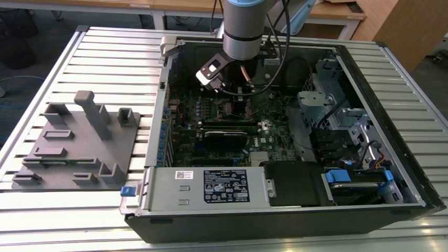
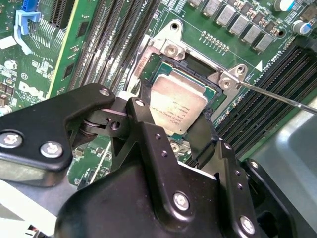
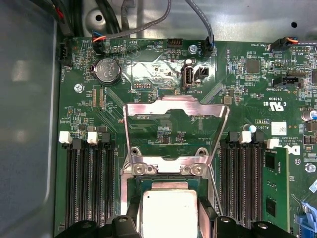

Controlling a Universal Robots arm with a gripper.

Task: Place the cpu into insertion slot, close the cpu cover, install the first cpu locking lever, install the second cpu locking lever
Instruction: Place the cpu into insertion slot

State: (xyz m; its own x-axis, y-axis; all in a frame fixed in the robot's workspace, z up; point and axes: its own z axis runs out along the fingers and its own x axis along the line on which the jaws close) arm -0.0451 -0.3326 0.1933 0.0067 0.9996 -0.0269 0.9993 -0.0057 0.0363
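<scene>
The cpu (image 2: 178,101), a small square chip with a silvery top, lies in the insertion slot (image 2: 198,64) on the green motherboard; it also appears as cpu (image 3: 170,210). My gripper (image 2: 171,126) reaches down over it, a black finger (image 2: 141,119) on one side and another on the opposite side, both tight against the chip's edges. The cpu cover (image 3: 173,105), a thin silver frame, stands flipped open beyond the slot. A thin wire locking lever (image 2: 282,97) sticks out unlatched beside the slot. In the exterior view my gripper (image 1: 234,97) is low inside the open computer case.
Black memory slots (image 3: 89,183) flank the socket on both sides, with one green memory stick (image 3: 275,188) fitted. Cables (image 3: 203,25) run along the case wall. A power supply (image 1: 210,186) and drive cage (image 1: 336,110) fill the case. A grey fixture plate (image 1: 73,142) lies on the exterior view's left.
</scene>
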